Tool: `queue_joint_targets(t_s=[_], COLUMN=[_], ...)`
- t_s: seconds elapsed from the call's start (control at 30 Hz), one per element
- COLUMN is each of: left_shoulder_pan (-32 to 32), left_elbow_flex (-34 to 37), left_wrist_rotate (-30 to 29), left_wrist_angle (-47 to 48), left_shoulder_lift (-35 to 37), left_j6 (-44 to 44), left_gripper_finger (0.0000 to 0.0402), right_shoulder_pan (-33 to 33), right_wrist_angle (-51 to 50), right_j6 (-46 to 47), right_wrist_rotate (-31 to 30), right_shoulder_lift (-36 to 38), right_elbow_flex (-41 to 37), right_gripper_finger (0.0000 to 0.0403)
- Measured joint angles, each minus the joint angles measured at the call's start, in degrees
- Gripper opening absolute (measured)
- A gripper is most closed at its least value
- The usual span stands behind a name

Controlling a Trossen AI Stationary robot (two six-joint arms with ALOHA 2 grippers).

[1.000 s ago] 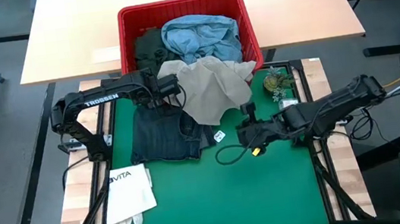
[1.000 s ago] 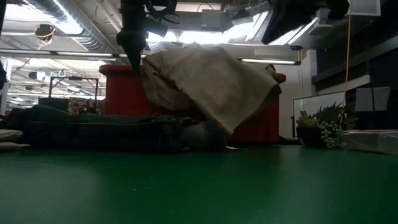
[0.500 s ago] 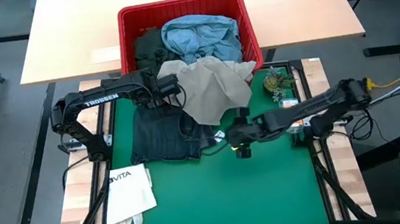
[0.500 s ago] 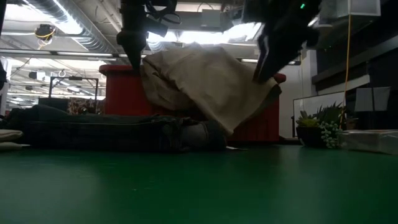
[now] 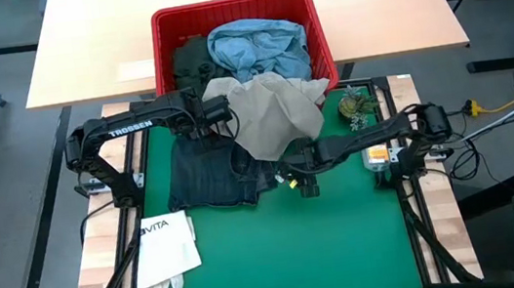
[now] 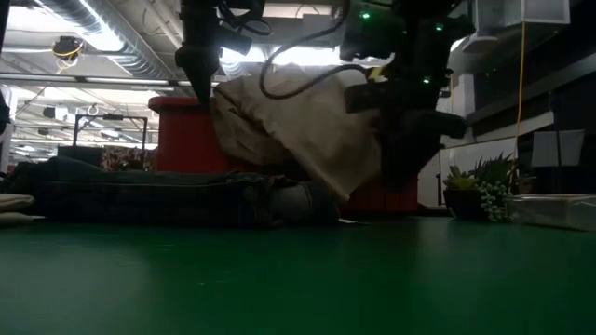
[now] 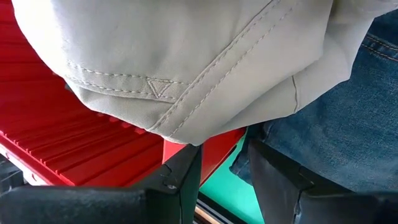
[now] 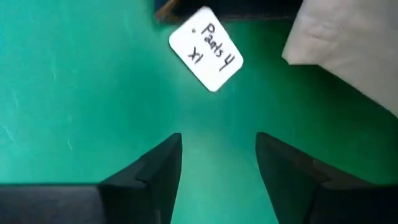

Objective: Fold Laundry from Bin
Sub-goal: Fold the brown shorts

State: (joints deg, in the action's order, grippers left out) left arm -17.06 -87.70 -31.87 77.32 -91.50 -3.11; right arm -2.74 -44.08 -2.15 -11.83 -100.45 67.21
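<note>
The khaki trousers (image 5: 273, 111) hang half out of the red bin (image 5: 164, 23), draped over its front rim onto the dark navy jeans (image 5: 211, 169) flat on the green mat (image 5: 348, 241). The left gripper (image 5: 219, 115) is open by the trousers, at the bin's front rim (no cloth sits between its fingers). The right gripper (image 8: 217, 165) hovers low over the mat, fingers spread and empty, just short of the trousers' hanging lower tip; a white tag (image 8: 206, 57) lies between. The cloth's long axis runs from the bin's rim down toward this right gripper, which is nearer the free end.
</note>
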Motion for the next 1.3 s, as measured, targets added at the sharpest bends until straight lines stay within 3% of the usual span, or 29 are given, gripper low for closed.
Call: queue_joint_targets(t_s=[0.13, 0.3, 0.4, 0.63, 1.3], left_shoulder_pan=[0.0, 0.0, 0.0, 0.0, 0.0], left_elbow_flex=[0.0, 0.0, 0.0, 0.0, -0.1], left_wrist_rotate=[0.0, 0.0, 0.0, 0.0, 0.0], left_wrist_angle=[0.0, 0.0, 0.0, -0.2, -0.4], left_shoulder_lift=[0.0, 0.0, 0.0, 0.0, 0.0], left_j6=[0.0, 0.0, 0.0, 0.0, 0.0], left_gripper_finger=[0.0128, 0.0128, 0.0128, 0.0128, 0.0128], right_shoulder_pan=[0.2, 2.9, 5.2, 7.4, 7.3], right_wrist_angle=[8.9, 34.3, 43.4, 50.6, 64.5], right_j6=[-0.5, 2.8, 5.9, 8.2, 6.3], right_wrist_rotate=[0.6, 3.8, 3.6, -0.6, 1.9], right_shoulder_lift=[4.1, 6.4, 6.0, 5.6, 5.7], right_elbow_flex=[-7.2, -19.4, -24.3, -28.3, -28.3], right_gripper_finger=[0.0192, 0.0181, 0.0179, 0.0179, 0.0176])
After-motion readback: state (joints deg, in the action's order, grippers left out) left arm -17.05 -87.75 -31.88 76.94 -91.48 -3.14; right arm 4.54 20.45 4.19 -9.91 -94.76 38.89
